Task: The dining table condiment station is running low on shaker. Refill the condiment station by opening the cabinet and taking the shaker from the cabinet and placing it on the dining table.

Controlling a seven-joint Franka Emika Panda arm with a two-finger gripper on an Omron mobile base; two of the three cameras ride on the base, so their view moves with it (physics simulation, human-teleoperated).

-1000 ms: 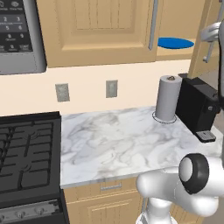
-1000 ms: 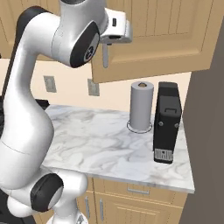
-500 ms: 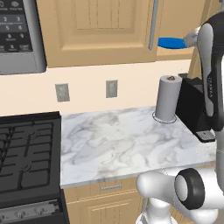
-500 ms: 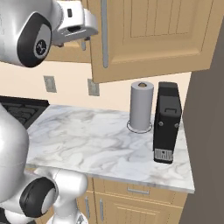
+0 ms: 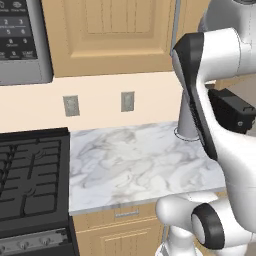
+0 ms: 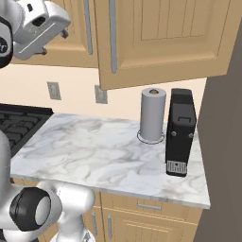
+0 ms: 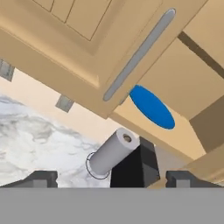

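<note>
The cabinet [image 6: 160, 38] hangs above the counter, and its right door stands swung out toward me with its silver bar handle [image 6: 112, 33] at the near edge. In the hand view I look up at the closed left door's handle [image 7: 138, 54] and into the opened cabinet, where a blue plate [image 7: 151, 107] lies on the shelf. My gripper [image 7: 113, 179] is open, its fingertips [image 7: 41, 178] wide apart with nothing between them. The white hand [image 6: 41, 22] is up at the left of the door, apart from the handle. The shaker is hidden and the dining table is out of view.
A tall grey paper-towel roll [image 6: 152, 114] and a black coffee machine [image 6: 180, 132] stand at the back right of the marble counter [image 6: 94, 151]. A black stove [image 5: 30, 170] lies to the left, with a microwave [image 5: 22, 40] above it. My arm [image 5: 210, 100] blocks the right side of the left base view.
The gripper has let go of the door handle and opened wide. The hand has drawn back to the left, away from the open door, and the arm has swung across the left base view.
</note>
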